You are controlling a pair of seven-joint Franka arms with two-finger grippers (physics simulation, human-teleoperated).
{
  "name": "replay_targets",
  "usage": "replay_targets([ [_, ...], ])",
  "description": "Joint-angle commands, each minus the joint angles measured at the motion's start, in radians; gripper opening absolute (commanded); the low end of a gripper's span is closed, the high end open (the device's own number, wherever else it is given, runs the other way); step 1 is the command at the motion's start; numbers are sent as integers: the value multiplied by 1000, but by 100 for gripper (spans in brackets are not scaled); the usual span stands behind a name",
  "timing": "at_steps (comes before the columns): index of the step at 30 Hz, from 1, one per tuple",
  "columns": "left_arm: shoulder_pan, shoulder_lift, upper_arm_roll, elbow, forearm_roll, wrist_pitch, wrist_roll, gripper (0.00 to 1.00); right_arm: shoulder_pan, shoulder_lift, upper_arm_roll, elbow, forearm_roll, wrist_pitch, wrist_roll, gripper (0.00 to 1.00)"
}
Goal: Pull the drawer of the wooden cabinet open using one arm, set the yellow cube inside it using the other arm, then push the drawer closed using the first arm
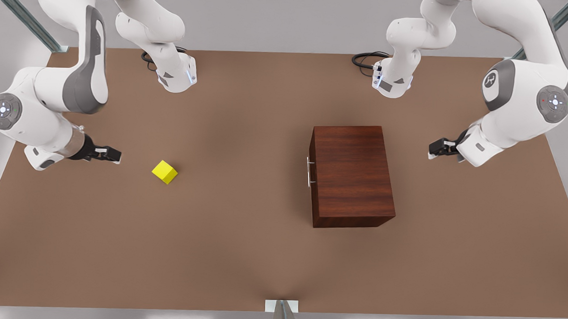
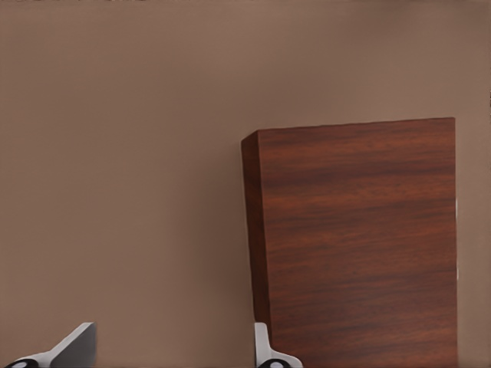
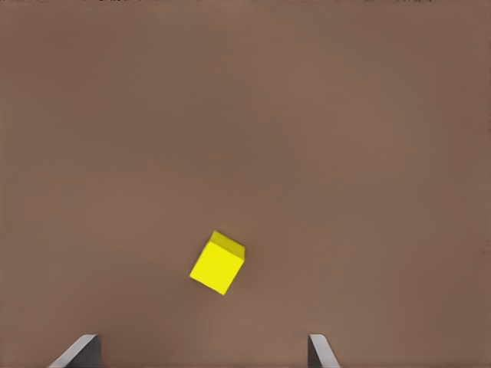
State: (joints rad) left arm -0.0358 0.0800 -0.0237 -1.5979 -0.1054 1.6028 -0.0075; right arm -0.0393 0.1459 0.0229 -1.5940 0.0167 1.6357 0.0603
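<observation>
Worktop (image 1: pixel 243 252) of plain brown spreads across the front view, and nearest the camera it carries nothing but a small metal bracket (image 1: pixel 282 307) at its near edge. Farther in, on the front view's right, the wooden cabinet (image 1: pixel 352 173) stands on the worktop, its grain running across its top; the drawer (image 1: pixel 311 179) sits flush in the face that looks toward the front view's left, closed, with its slim silver handle (image 1: pixel 308 171) standing just off that face. About level with it, on the front view's left and well apart from the cabinet, the yellow cube (image 1: pixel 165 171) rests on the worktop, turned at an angle to the table edges. Just beyond the cube toward the front view's left hangs the right claw (image 1: pixel 114 154), near the cube but not touching it; in the right wrist view its fingertips (image 3: pixel 80 351) stand wide apart with the cube (image 3: pixel 218 263) ahead of them. On the far side of the cabinet, toward the front view's right, the left claw (image 1: pixel 431 150) hangs apart from it, seemingly above the worktop; the left wrist view shows its fingertips (image 2: pixel 74 349) spread and empty, with the cabinet (image 2: pixel 360 245) ahead. Farthest back, both arm bases (image 1: pixel 176 75) stand at the rear edge.
</observation>
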Motion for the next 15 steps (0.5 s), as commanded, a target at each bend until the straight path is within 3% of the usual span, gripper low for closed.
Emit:
replay_targets([
  [1, 8, 0, -1, 1, -2, 19, -28, 100, 3, 1, 2, 2, -3, 0, 9, 100],
  [3, -33, 0, -1, 19, 10, 19, -28, 100, -5, 1, 5, 3, -4, -2, 7, 100],
  [8, -447, 98, -1, 145, 193, 6, -495, 100, -2, 4, 8, 3, -6, -2, 9, 100],
  [12, -680, 221, -1, 240, 269, -90, -848, 100, -1, 14, 8, 3, -8, -1, 10, 100],
  [15, -769, 254, -1, 242, 271, -106, -884, 100, -1, 14, 8, 5, -8, -1, 10, 100],
])
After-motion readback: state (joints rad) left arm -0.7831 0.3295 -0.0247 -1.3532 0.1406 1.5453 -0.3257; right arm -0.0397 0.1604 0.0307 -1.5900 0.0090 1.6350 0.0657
